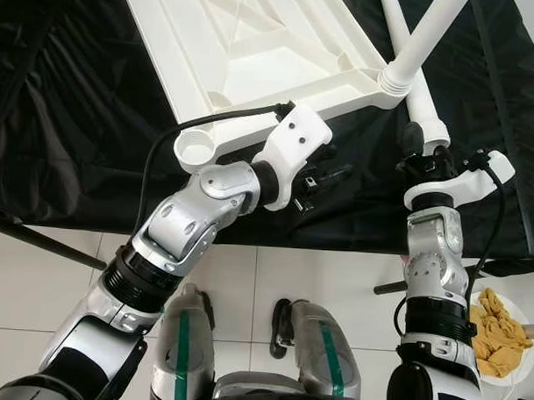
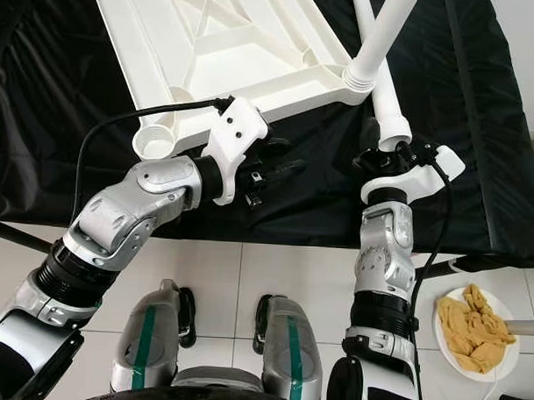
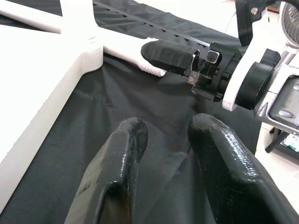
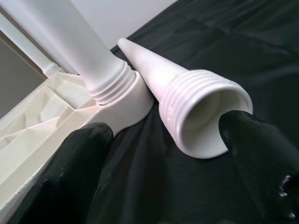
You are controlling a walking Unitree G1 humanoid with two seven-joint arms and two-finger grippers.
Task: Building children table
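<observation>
A black-draped surface [image 1: 77, 114] is seen from the head, carrying one upturned tabletop [image 1: 255, 50] with at least two legs fitted and one loose leg [image 1: 425, 113] beside it. In the left wrist view, the left gripper [image 3: 161, 154] is held apart, empty. In the right wrist view, the right gripper [image 4: 163, 158] is spread about the loose leg's ribbed end; it should be closed squarely there.

White tabletop [image 1: 255, 42] and white leg [image 4: 187, 100] on black cloth [image 1: 68, 114]; black end effector [image 3: 161, 154] fingers.
</observation>
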